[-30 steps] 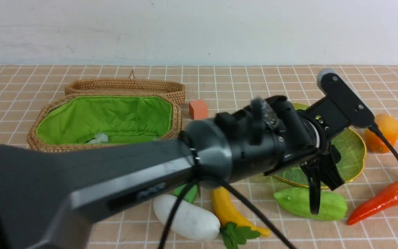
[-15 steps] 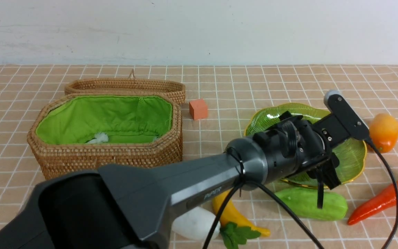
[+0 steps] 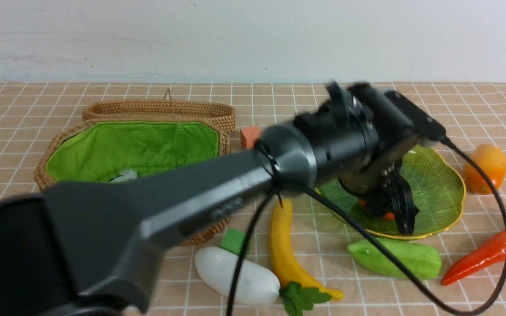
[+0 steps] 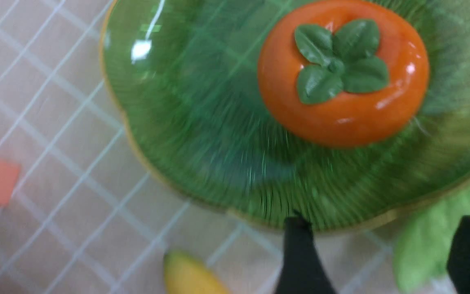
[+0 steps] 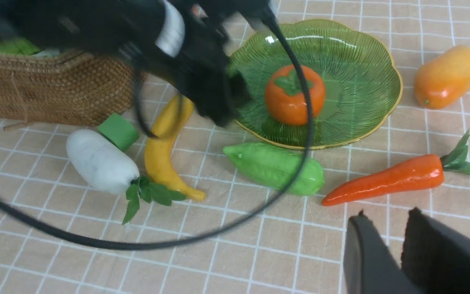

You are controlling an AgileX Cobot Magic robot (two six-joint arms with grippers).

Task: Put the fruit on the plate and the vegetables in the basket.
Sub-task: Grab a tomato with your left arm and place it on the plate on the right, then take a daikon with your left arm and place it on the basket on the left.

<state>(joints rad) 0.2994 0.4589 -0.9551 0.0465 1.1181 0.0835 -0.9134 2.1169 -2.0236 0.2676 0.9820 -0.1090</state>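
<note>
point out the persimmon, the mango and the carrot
persimmon (image 4: 343, 118): left wrist view, on its glossy orange skin below the leaf cap
mango (image 5: 447, 77): right wrist view, middle of its body
carrot (image 5: 394, 179): right wrist view, middle of its orange-red root

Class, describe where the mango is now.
In the front view, the mango lies toward the right side, just beyond the green plate's right edge, behind the carrot.

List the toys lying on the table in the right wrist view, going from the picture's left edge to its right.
White radish → yellow banana → light green gourd → orange-red carrot → orange-yellow mango. The green cube is left out, as it overlaps the radish's span.
</note>
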